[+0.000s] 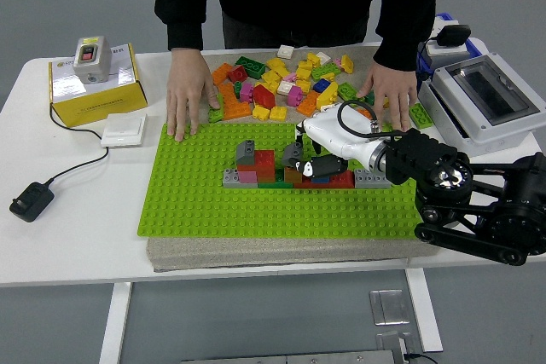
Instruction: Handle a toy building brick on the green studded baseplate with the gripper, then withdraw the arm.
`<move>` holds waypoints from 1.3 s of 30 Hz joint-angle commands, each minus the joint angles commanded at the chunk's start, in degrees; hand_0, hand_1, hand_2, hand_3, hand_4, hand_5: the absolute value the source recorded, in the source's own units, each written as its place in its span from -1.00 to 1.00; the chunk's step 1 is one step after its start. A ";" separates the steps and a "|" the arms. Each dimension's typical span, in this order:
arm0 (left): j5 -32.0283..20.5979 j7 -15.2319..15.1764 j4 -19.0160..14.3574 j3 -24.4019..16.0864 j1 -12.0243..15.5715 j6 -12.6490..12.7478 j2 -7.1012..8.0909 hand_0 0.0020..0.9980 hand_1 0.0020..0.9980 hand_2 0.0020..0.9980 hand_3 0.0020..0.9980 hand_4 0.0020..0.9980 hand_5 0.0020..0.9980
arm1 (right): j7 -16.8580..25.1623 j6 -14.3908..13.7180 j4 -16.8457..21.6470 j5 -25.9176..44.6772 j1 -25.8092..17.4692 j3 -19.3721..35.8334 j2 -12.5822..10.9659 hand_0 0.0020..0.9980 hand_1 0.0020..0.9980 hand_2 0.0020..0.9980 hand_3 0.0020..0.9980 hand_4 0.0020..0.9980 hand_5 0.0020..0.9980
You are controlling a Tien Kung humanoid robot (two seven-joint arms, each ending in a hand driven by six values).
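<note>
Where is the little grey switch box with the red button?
In the head view the switch box sits at the table's far left, on top of the yellow carton, just behind the white wall switch.

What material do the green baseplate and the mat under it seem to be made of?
The green baseplate looks like rigid moulded plastic: regular studs, even bright colour. The mat beneath looks like coarse fabric or felt: dull, speckled grey-beige, soft edge. Neither can be confirmed.

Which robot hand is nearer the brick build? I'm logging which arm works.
Right. The right hand sits at the brick build on the green baseplate; the left hand isn't in view.
</note>
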 joint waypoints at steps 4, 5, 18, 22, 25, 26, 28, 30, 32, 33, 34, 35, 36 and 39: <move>-0.03 0.03 0.00 0.06 0.00 -0.04 -0.04 0.33 0.27 0.21 0.31 -0.50 0.34 | 0.98 -0.75 -0.44 0.34 0.39 -0.77 0.10 -0.86 -0.77 -0.17 0.08 0.15 0.21; -0.02 0.02 0.00 0.07 -0.01 -0.04 -0.05 0.33 0.27 0.21 0.31 -0.50 0.34 | 1.22 -0.95 -0.52 0.43 0.45 -0.97 0.17 -0.86 -0.77 -0.17 0.08 0.15 0.21; 0.11 -0.09 0.00 0.10 -0.13 -0.05 -0.05 0.33 0.27 0.21 0.31 -0.50 0.35 | 2.65 -1.90 -2.11 0.99 0.67 -2.31 0.66 -0.86 -0.76 -0.15 0.08 0.14 0.19; 0.03 -0.17 0.00 0.19 -0.19 -0.06 -0.04 0.33 0.27 0.21 0.31 -0.50 0.36 | 2.91 -2.03 -2.67 1.00 0.77 -2.51 0.71 -0.85 -0.76 -0.13 0.08 0.14 0.18; 0.00 -0.24 0.00 0.23 -0.22 -0.09 -0.04 0.33 0.27 0.21 0.31 -0.50 0.36 | 3.04 -2.07 -3.06 1.02 0.83 -2.63 0.72 -0.85 -0.76 -0.13 0.08 0.14 0.18; -0.02 -0.25 0.00 0.25 -0.23 -0.10 -0.04 0.33 0.27 0.21 0.31 -0.50 0.36 | 3.06 -2.07 -3.13 1.03 0.85 -2.67 0.72 -0.85 -0.76 -0.13 0.08 0.14 0.18; -0.11 -0.26 0.00 0.30 -0.24 -0.12 -0.03 0.33 0.27 0.21 0.31 -0.50 0.36 | 3.09 -2.07 -3.20 1.05 0.88 -2.76 0.72 -0.85 -0.76 -0.13 0.08 0.14 0.18; -0.17 -0.27 0.00 0.35 -0.25 -0.13 -0.02 0.33 0.27 0.21 0.31 -0.50 0.36 | 3.13 -2.08 -3.26 1.07 0.91 -2.89 0.75 -0.85 -0.76 -0.13 0.08 0.14 0.18; -0.22 -0.30 0.00 0.40 -0.26 -0.12 -0.02 0.33 0.27 0.21 0.31 -0.50 0.36 | 3.15 -2.07 -3.31 1.09 0.91 -2.95 0.77 -0.85 -0.76 -0.13 0.08 0.14 0.18; -0.28 -0.34 0.00 0.45 -0.26 -0.11 -0.02 0.33 0.27 0.21 0.31 -0.50 0.36 | 3.16 -2.08 -3.36 1.10 0.91 -2.97 0.79 -0.85 -0.76 -0.13 0.08 0.14 0.18; -0.29 -0.36 0.00 0.46 -0.26 -0.10 -0.03 0.33 0.27 0.21 0.31 -0.50 0.36 | 3.17 -2.09 -3.39 1.08 0.91 -2.98 0.80 -0.85 -0.76 -0.13 0.08 0.14 0.18; -0.32 -0.38 0.00 0.47 -0.26 -0.09 -0.04 0.33 0.27 0.21 0.31 -0.51 0.36 | 3.16 -2.11 -3.43 1.03 0.90 -2.99 0.81 -0.85 -0.76 -0.12 0.08 0.14 0.17; -0.34 -0.39 0.00 0.47 -0.27 -0.09 -0.05 0.33 0.27 0.21 0.31 -0.51 0.36 | 3.15 -2.13 -3.46 0.99 0.90 -2.99 0.81 -0.85 -0.76 -0.12 0.08 0.14 0.17; -0.32 -0.47 0.00 0.49 -0.29 -0.06 -0.06 0.33 0.27 0.21 0.31 -0.51 0.36 | 3.14 -2.17 -3.58 0.92 0.90 -3.13 0.86 -0.85 -0.76 -0.12 0.08 0.14 0.17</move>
